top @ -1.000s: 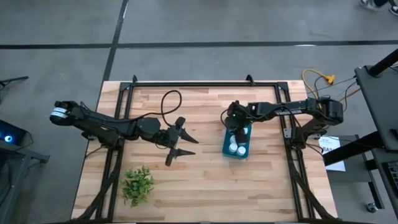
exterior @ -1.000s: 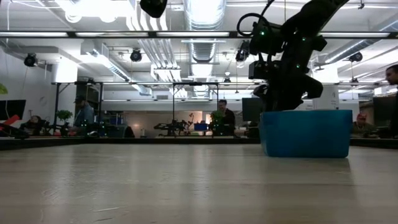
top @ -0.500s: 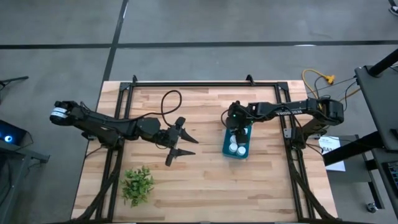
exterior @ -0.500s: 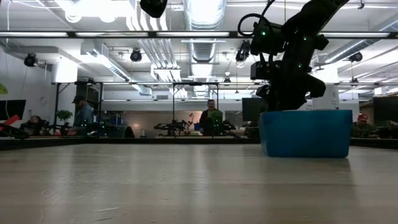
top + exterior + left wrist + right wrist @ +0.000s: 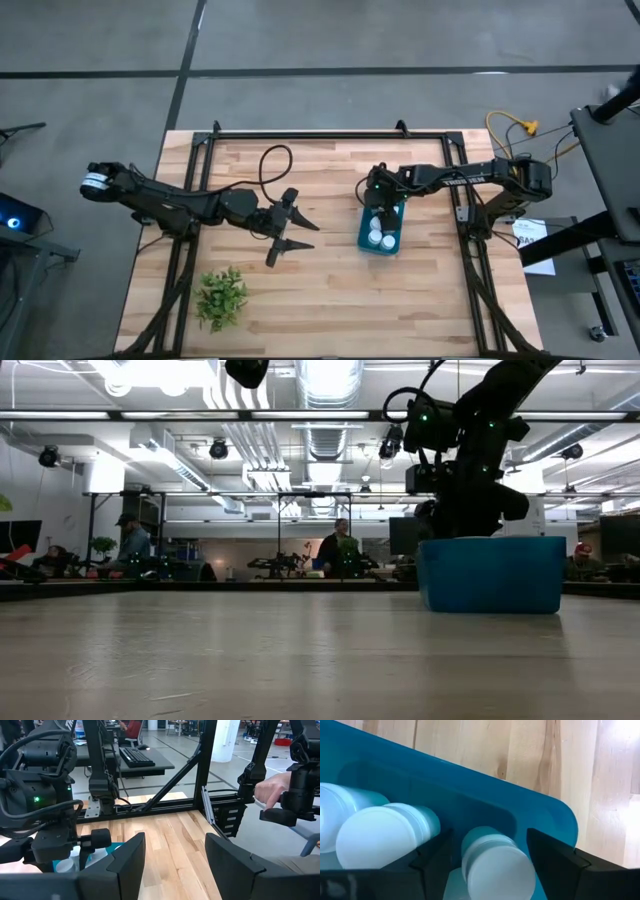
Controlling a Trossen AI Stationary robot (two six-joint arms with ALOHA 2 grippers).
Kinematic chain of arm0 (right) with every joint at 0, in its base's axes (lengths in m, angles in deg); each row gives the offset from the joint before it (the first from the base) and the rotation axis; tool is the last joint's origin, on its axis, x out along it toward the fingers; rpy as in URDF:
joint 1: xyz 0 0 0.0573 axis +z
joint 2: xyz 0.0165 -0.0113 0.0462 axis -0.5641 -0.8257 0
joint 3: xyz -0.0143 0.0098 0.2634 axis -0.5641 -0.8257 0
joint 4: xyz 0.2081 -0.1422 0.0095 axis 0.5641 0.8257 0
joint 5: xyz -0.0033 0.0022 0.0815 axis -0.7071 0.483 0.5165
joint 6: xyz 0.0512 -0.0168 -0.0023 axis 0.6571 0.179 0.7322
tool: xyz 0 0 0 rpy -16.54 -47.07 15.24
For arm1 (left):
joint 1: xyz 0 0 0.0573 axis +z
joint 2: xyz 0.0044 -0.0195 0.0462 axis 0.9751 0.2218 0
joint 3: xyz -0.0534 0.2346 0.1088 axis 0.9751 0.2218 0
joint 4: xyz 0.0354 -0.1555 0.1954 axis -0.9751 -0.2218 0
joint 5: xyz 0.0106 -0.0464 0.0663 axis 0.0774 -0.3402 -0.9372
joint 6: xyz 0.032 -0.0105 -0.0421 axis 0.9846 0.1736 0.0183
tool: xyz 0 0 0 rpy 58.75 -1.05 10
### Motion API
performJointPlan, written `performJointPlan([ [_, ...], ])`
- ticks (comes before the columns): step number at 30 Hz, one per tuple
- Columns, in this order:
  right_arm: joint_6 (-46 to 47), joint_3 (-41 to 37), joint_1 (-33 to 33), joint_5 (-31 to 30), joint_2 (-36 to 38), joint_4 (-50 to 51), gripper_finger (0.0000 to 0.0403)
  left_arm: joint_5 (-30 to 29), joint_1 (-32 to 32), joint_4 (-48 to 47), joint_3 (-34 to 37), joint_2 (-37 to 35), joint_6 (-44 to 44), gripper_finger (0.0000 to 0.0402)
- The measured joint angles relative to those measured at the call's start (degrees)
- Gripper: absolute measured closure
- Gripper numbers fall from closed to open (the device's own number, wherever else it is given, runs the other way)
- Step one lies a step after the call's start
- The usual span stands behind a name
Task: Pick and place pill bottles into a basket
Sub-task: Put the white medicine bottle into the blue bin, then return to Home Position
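The teal basket (image 5: pixel 364 243) stands on the wooden table right of centre, and several white pill bottles (image 5: pixel 381 239) lie and stand inside it. My right gripper (image 5: pixel 378 212) points steeply down into the basket's far end and is open. In the right wrist view its fingers (image 5: pixel 434 862) stand on either side of one white-capped bottle (image 5: pixel 495 865), which sits inside the basket near a rounded corner (image 5: pixel 560 815). Two more bottles (image 5: pixel 380 837) lie beside it. My left gripper (image 5: pixel 292 231) hovers open and empty over the table's middle.
A green leafy plant (image 5: pixel 222 297) sits near the table's front left. A black cable (image 5: pixel 272 160) loops at the back. The black frame rail (image 5: pixel 330 135) runs along the far edge. In the low view the basket wall (image 5: pixel 490 575) hides the right fingertips.
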Motion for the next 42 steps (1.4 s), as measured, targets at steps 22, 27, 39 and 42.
performJointPlan([
  [22,1.42,6.55,0.15,1.67,11.03,6.18,0.0175,0.0,0.0,-0.05,0.0,0.0,0.04,0.0212],
  [27,4.58,8.86,0.89,6.66,16.74,4.26,0.0185,-0.1,0.0,-1.06,0.0,-0.57,0.07,0.0212],
  [39,6.42,3.58,9.07,13.87,34.81,-13.03,0.0261,-7.78,-0.07,-5.45,5.51,-10.89,3.33,0.0313],
  [42,6.25,0.83,9.53,16.35,38.38,-16.96,0.0283,-10.8,0.29,-4.72,9.14,-14.32,4.74,0.0349],
])
